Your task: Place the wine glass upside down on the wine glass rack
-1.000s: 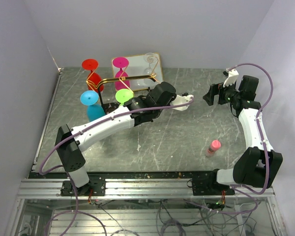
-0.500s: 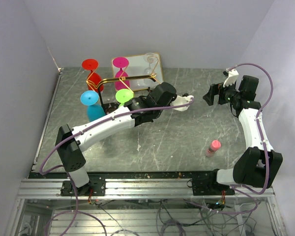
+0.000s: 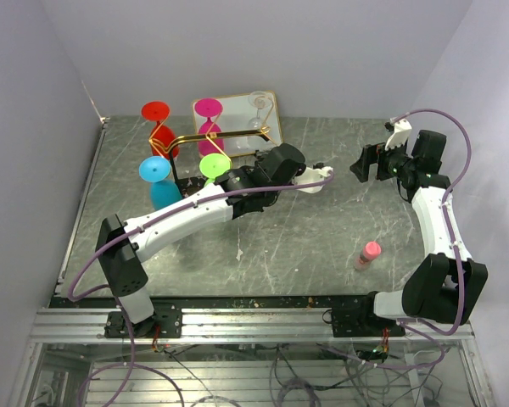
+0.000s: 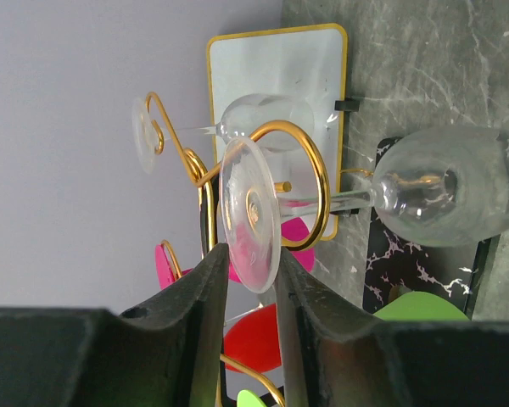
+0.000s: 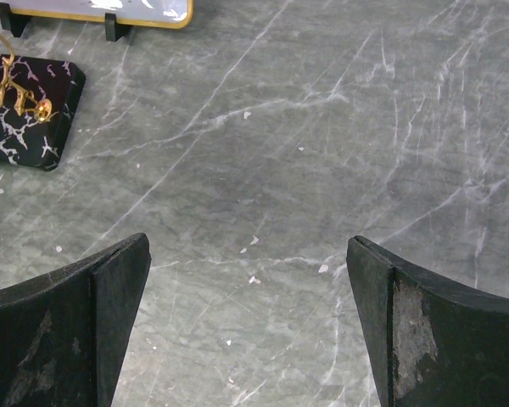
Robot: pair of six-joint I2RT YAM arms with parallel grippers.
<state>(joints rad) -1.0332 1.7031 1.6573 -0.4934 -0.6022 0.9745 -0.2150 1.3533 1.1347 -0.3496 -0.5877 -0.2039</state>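
A clear wine glass hangs upside down on the wine glass rack (image 4: 320,178). Its stem runs through a gold scroll loop, its bowl (image 4: 445,199) points at the table and its round foot (image 4: 250,216) rests against the loop. My left gripper (image 4: 253,254) is open, one dark finger on each side of the foot's lower rim. In the top view the rack's gold bar (image 3: 212,136) lies just behind my left wrist. Over bare table to the right, my right gripper (image 5: 248,246) hangs wide open with nothing in it.
Red (image 3: 155,111), pink (image 3: 208,108), blue (image 3: 153,170) and green (image 3: 214,164) glasses hang on the rack. Behind it stands a gold-rimmed white tray (image 4: 271,59) with another clear glass (image 4: 259,119). A small pink bottle (image 3: 369,253) stands near my right arm.
My left wrist has shifted very slightly towards the left. The glass hangs in the same place on the rack. The right arm has not moved.
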